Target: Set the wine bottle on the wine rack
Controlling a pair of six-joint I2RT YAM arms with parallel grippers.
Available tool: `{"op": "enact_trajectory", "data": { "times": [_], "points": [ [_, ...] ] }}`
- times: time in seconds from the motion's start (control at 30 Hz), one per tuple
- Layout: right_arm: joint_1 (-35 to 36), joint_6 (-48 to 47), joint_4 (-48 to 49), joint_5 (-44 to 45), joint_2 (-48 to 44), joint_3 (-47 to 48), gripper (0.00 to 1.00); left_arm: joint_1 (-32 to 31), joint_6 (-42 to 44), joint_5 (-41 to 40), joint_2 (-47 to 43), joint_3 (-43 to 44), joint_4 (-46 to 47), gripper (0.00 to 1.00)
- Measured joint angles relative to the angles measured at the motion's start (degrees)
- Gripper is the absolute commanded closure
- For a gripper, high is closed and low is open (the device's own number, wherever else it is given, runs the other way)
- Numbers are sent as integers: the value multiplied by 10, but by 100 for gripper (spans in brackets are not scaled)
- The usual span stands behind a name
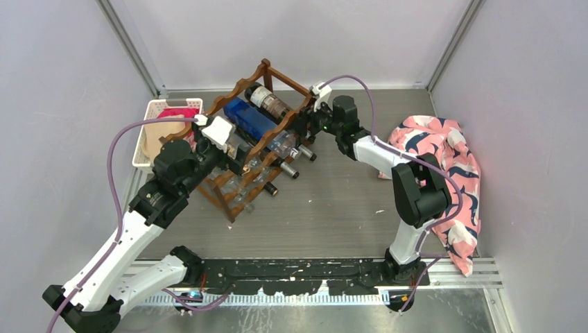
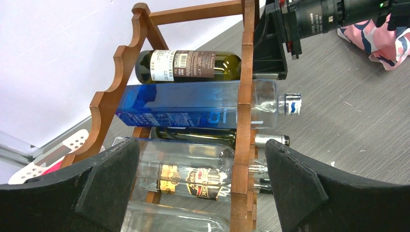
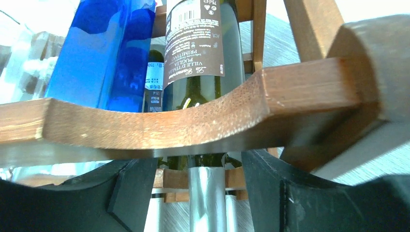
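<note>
From above, the wine rack (image 1: 229, 97) stands near the far left corner of the tabletop (image 1: 333, 201), the wine bottle (image 1: 269, 103) lying on its top tier beside a blue bottle (image 1: 251, 119). The left wrist view shows the left end effector (image 2: 200, 150) spread wide facing the rack, holding nothing. The right wrist view shows the right end effector (image 3: 199, 166) parted, its fingers flanking the wine bottle's neck with gaps.
</note>
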Motion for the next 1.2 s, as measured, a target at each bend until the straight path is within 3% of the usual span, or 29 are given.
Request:
{"op": "enact_trajectory", "data": {
  "times": [0.5,0.87,1.2],
  "points": [
    [-1,-43,-45,22,-164,-88,26,2,-53,37,-3,17,-7,0],
    [-1,-61,-212,67,-395,-151,0,2,-158,89,-46,37,-30,0],
    [-1,26,-296,151,-597,-193,0,2,-275,141,-67,58,-47,0]
  ]
}}
